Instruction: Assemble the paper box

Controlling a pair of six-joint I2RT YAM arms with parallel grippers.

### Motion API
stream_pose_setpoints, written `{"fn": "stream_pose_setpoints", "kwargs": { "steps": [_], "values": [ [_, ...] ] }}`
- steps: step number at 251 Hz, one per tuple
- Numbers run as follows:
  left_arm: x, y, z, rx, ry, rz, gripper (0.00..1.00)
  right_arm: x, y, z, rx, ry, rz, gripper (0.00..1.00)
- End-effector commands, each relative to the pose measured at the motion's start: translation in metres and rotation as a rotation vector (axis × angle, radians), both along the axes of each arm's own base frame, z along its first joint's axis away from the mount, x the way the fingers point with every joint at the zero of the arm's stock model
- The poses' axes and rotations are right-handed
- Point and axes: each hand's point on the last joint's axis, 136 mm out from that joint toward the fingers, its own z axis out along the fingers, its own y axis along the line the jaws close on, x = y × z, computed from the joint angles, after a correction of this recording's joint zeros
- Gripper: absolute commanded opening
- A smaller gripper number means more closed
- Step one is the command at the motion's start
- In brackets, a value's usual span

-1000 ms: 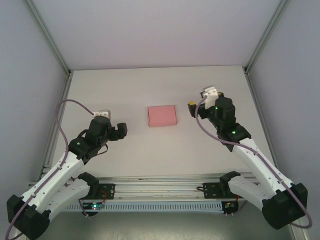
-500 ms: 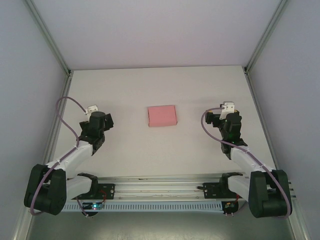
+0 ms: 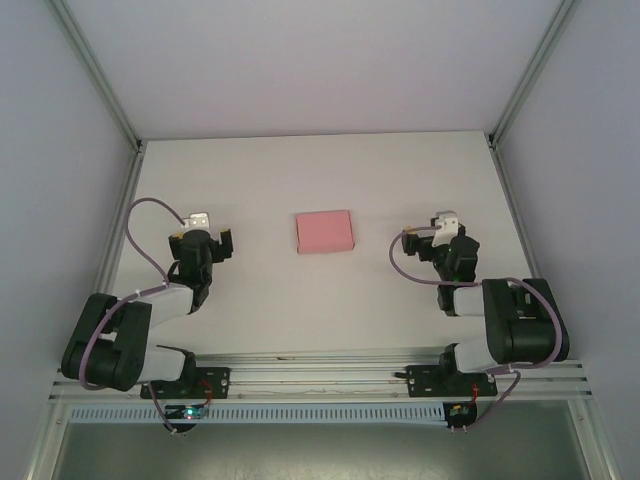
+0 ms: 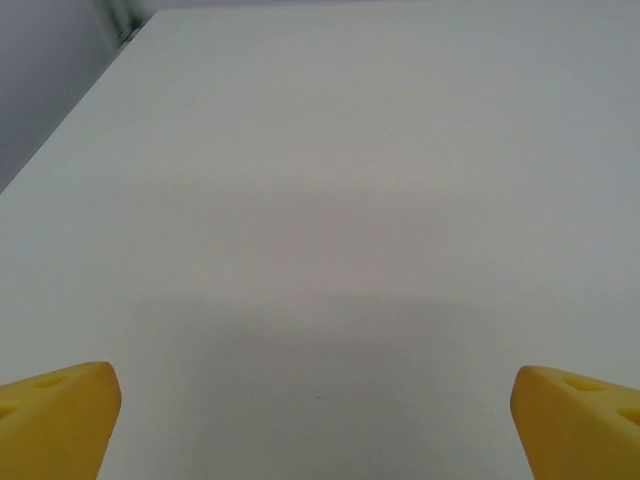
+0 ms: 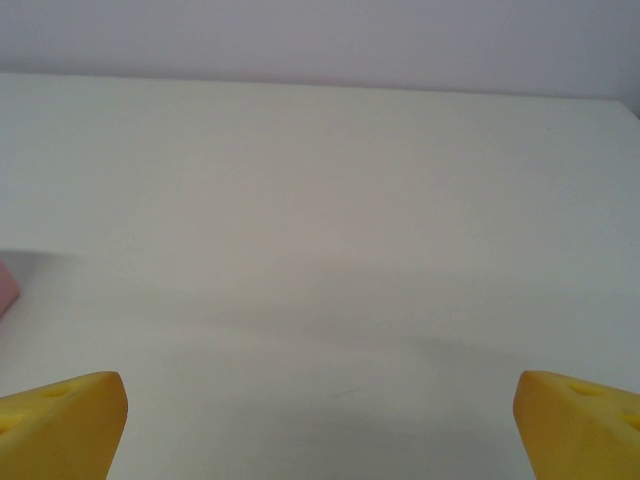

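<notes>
The paper box [image 3: 324, 231] is a small flat pink rectangle lying on the white table [image 3: 320, 170], midway between the two arms. My left gripper [image 3: 201, 236] sits low to its left, well apart from it, and is open. In the left wrist view the left gripper [image 4: 320, 430] shows yellow fingertips [image 4: 55, 415] at the bottom corners with bare table between them. My right gripper [image 3: 440, 240] sits to the box's right, also open and apart from it. In the right wrist view the right gripper [image 5: 320, 430] holds nothing, and a pink sliver of the box [image 5: 6, 285] shows at the left edge.
Both arms are folded back close to their bases by the rail [image 3: 320, 380] at the near edge. Aluminium frame posts [image 3: 120, 120] and grey walls close in the table's left, right and far sides.
Both arms have drawn back and folded down toward their bases, away from the box. The grippers stayed open. The box has not moved.
</notes>
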Motion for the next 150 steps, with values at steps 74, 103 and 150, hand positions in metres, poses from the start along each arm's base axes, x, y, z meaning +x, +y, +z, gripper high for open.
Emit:
{"fn": "stream_pose_setpoints", "kwargs": {
  "steps": [74, 103, 150],
  "values": [
    [0.022, 0.023, 0.001, 0.000, -0.140, 0.032, 1.00, 0.027, -0.010, 0.008, 0.008, -0.003, -0.071, 0.98],
    [0.035, 0.027, -0.004, -0.028, -0.091, 0.030, 1.00, 0.028, -0.020, 0.010, 0.005, -0.012, -0.143, 0.98],
    [0.034, 0.027, -0.005, -0.028, -0.081, 0.027, 1.00, 0.027, -0.019, 0.010, -0.005, -0.017, -0.150, 0.98]
  ]
}}
